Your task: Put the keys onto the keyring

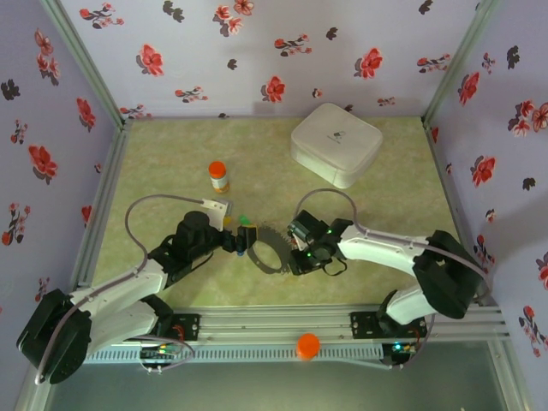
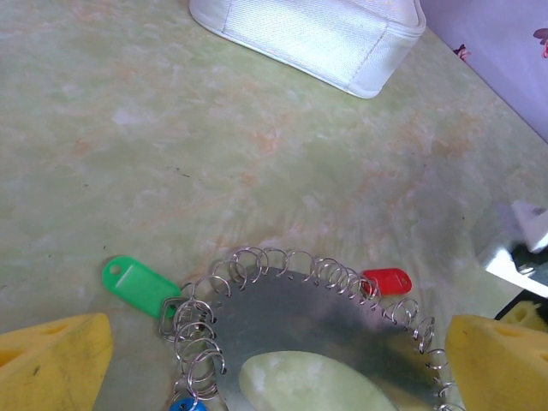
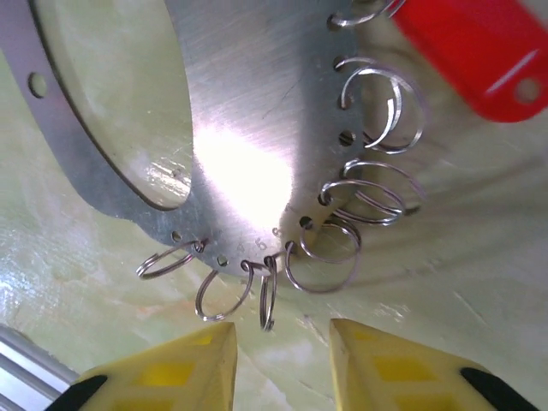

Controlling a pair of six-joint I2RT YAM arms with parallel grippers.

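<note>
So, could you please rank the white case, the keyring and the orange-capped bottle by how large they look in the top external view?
Largest to smallest:
1. white case
2. keyring
3. orange-capped bottle, clearly the smallest

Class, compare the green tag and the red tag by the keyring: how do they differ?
Colour: the green tag is green, the red tag red. Place: in the left wrist view the green tag lies off the keyring's left edge, the red tag at its upper edge, right of centre. The green tag shows whole; wire rings partly cover the red tag. Both are plastic tags lying flat.
</note>
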